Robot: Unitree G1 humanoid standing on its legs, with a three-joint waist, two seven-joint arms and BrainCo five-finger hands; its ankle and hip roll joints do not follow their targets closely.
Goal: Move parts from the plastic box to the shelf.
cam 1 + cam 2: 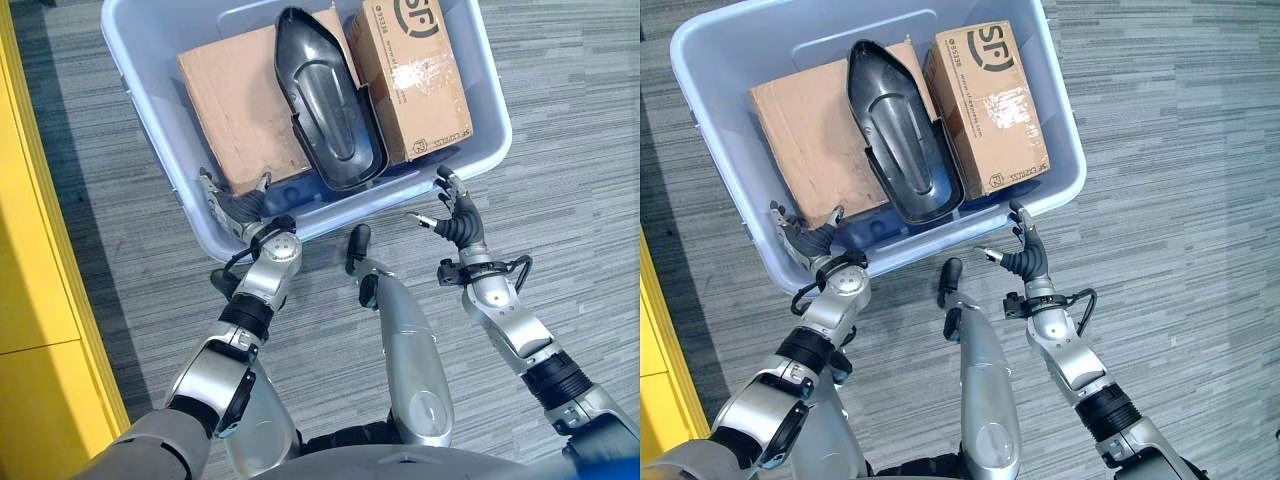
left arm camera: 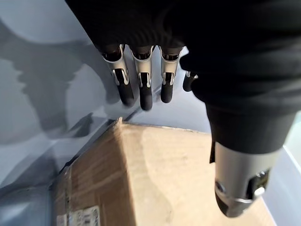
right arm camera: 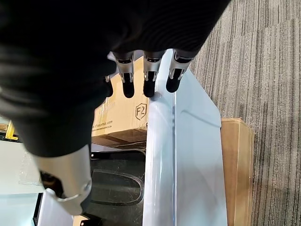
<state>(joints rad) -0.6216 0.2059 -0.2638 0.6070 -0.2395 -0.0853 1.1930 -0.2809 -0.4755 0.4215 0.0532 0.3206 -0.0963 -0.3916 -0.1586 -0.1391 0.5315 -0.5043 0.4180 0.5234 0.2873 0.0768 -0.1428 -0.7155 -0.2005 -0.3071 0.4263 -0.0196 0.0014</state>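
Plastic box (image 1: 150, 60), pale blue-grey, sits on grey carpet floor (image 1: 560, 130), upper centre of the left eye view. Inside: flat cardboard box (image 1: 235, 105) at centre-left, printed cardboard box (image 1: 405, 75) at upper right standing higher, and a black moulded part (image 1: 330, 100) lying between them, overlapping the flat one, narrow end toward top of frame.

Left hand (image 1: 232, 205) at lower-left rim of the plastic box, reaching over the near wall beside the flat cardboard box's near corner. Left wrist view: fingers (image 2: 146, 89) straight, slightly spread, just above the cardboard edge, holding nothing; contact with the box wall not resolvable.

Right hand (image 1: 455, 215) at lower-right corner of the plastic box, outside the rim. Right wrist view: fingers (image 3: 149, 80) straight and apart, tips at the top edge of the wall, clamped on nothing; thumb apart.

Yellow panel (image 1: 30, 300) along left edge of the left eye view.
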